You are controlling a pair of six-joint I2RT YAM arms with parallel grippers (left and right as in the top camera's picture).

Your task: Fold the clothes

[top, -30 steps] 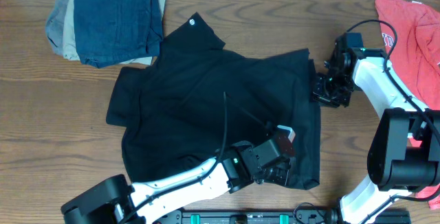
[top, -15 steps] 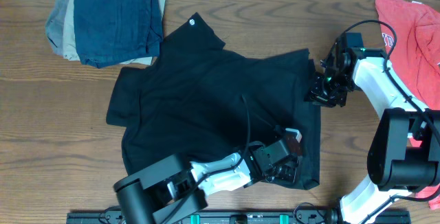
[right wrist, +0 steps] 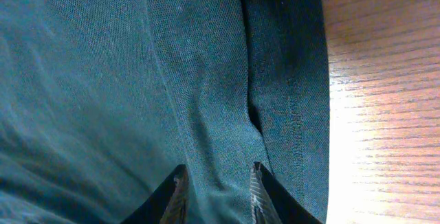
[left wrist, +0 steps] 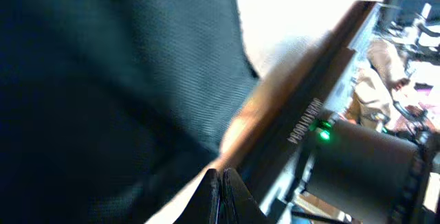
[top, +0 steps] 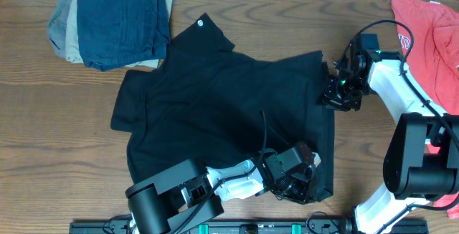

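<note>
The black T-shirt (top: 215,105) lies spread out on the wooden table, with a small white round logo (top: 201,24) on its far sleeve. My left gripper (top: 301,184) sits low at the shirt's near right corner by the hem. In the left wrist view its jaws (left wrist: 221,177) are pressed shut, no cloth shows between the tips, and the black fabric (left wrist: 103,66) fills the upper left. My right gripper (top: 331,96) is at the shirt's right edge. In the right wrist view it (right wrist: 218,179) stands open, fingers down on the fabric (right wrist: 137,66) just inside the stitched hem.
A stack of folded dark blue, tan and grey garments (top: 115,19) lies at the far left. A red T-shirt (top: 430,26) is at the far right. A black rail (top: 251,227) with a green light (left wrist: 322,135) runs along the table's near edge. Bare wood (right wrist: 385,80) borders the hem.
My left gripper has slid right and nearer along the shirt's bottom edge toward its corner. The right gripper has shifted slightly left onto the shirt's edge.
</note>
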